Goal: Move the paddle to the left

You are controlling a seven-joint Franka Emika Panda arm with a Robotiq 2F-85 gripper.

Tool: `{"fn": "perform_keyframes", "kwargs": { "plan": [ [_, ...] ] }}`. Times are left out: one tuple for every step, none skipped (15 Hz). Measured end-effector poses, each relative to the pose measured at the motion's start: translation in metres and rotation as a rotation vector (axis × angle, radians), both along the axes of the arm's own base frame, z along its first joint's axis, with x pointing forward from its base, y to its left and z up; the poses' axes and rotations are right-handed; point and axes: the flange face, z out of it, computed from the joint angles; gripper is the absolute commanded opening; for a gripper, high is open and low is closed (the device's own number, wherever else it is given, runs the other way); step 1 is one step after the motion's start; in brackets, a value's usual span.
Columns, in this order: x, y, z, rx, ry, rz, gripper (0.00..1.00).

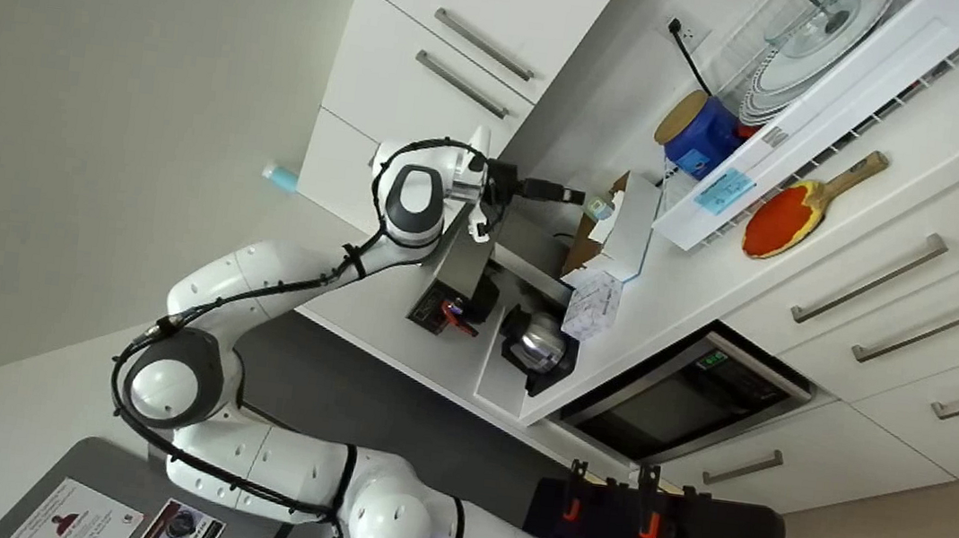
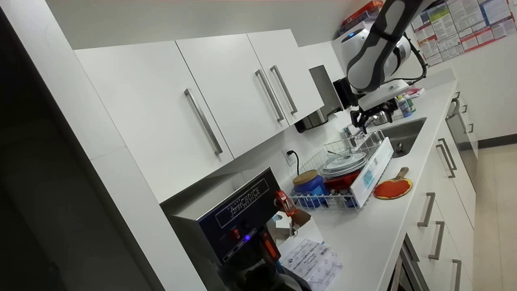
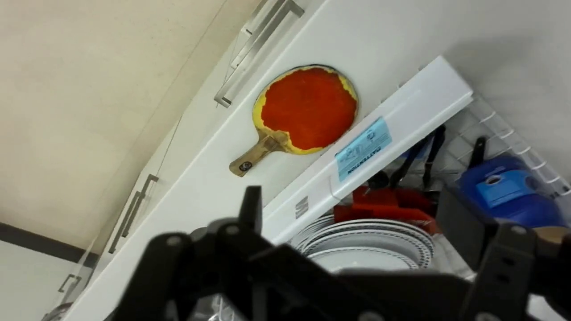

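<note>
Black two-fingered robot hand (image 3: 357, 216) hangs in the air at the end of its white arm (image 1: 249, 274), fingers (image 3: 251, 206) spread pretty wide. The round orange-red paddle (image 3: 310, 109) with a ragged yellow edge and short wooden handle lies flat on the white tabletop (image 2: 355, 242), well apart from the hand. It's between the tabletop's front edge and a long white panel (image 3: 421, 98) with a light blue label (image 3: 363, 149), right beside the panel, though I can't tell if they touch. Handle end points toward the grey metal sink (image 2: 416, 127) in an exterior view. Panel runs along a white wire dish rack (image 3: 519, 145) holding a stack of white dark-rimmed plates (image 3: 368, 240), some red thing (image 3: 383, 213) and a blue jar (image 2: 310, 189) with a tan lid
</note>
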Motion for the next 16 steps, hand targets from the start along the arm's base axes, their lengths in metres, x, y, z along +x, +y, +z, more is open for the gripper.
{"fn": "perform_keyframes", "kwargs": {
  "plan": [
    [0.008,-0.013,-0.01,0.009,-0.006,-0.049,1.0],
    [0.014,-0.025,-0.021,0.019,-0.007,-0.098,1.0],
    [0.02,-0.037,-0.031,0.031,-0.004,-0.146,1.0],
    [0.026,-0.049,-0.042,0.042,0.003,-0.19,1.0],
    [0.03,-0.06,-0.051,0.05,0.009,-0.229,1.0],
    [0.034,-0.071,-0.06,0.056,0.018,-0.255,1.0],
    [0.036,-0.076,-0.067,0.055,0.027,-0.262,1.0],
    [0.036,-0.078,-0.07,0.055,0.033,-0.264,1.0],
    [0.036,-0.078,-0.07,0.055,0.032,-0.264,1.0],
    [0.037,-0.075,-0.068,0.054,0.03,-0.26,1.0],
    [0.038,-0.073,-0.067,0.054,0.027,-0.255,1.0],
    [0.038,-0.072,-0.066,0.054,0.027,-0.254,1.0],
    [0.038,-0.073,-0.067,0.058,0.026,-0.263,1.0],
    [0.038,-0.074,-0.069,0.071,0.023,-0.302,1.0],
    [0.042,-0.076,-0.071,0.091,0.02,-0.352,1.0],
    [0.047,-0.078,-0.075,0.115,0.018,-0.403,1.0]
  ]
}}
